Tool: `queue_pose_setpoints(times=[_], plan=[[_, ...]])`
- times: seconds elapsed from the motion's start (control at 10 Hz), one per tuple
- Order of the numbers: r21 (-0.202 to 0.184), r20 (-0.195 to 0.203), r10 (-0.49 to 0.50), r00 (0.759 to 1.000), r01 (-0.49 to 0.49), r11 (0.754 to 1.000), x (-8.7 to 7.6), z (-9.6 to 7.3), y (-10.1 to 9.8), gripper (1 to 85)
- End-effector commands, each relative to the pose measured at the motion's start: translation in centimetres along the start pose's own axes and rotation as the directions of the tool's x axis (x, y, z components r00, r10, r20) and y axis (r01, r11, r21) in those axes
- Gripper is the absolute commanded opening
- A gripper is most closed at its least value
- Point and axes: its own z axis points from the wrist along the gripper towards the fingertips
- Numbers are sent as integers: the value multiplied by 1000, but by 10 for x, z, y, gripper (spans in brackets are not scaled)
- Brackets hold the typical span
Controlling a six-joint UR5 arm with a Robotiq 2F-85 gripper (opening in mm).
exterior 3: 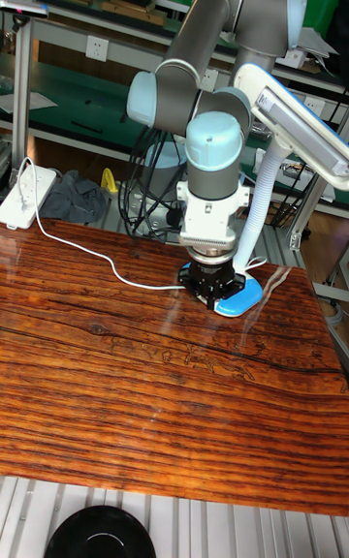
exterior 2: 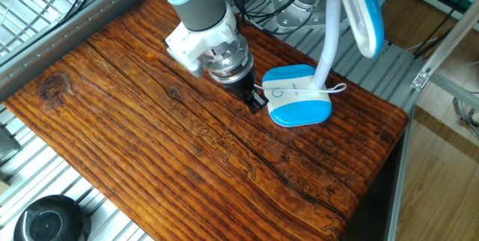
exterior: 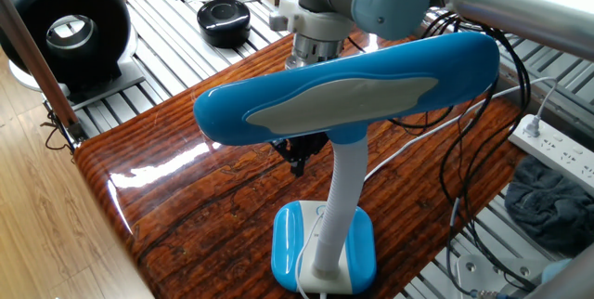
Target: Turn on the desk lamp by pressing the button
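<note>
The sky-blue desk lamp [exterior: 353, 95] stands at the near right end of the wooden table [exterior: 186, 197], its oblong head with the pale panel above its blue-and-white base [exterior: 320, 248]. In the other fixed view the base [exterior 2: 299, 99] bears a ring-shaped button [exterior 2: 278, 92] at its left end. My gripper [exterior 2: 257, 100] hangs low over the table just left of the base, close to the button. In one fixed view the lamp head hides most of the gripper [exterior: 297, 162]. The tall fixed view shows the gripper [exterior 3: 211, 292] beside the base [exterior 3: 242, 298]. No view shows a gap between the fingertips.
A black round fan-like device [exterior: 65, 25] and a small black puck [exterior: 224, 19] sit beyond the table's far end. A white power strip [exterior: 557, 146] lies to the right. Its white cable [exterior 3: 107, 263] crosses the table. Dark cables [exterior: 464, 150] hang by the arm.
</note>
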Motion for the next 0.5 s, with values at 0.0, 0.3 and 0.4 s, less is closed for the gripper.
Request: queue_pose_setpoints(times=[0.0, 0.3, 0.4], plan=[[19, -11, 25, 1000, -25, 1000, 1, 1, -11, 10], [-9, -70, 0, 998, -1, 1000, 10, 15, -30, 10], [-12, -101, 5, 995, -7, 1000, 16, 15, -29, 10]])
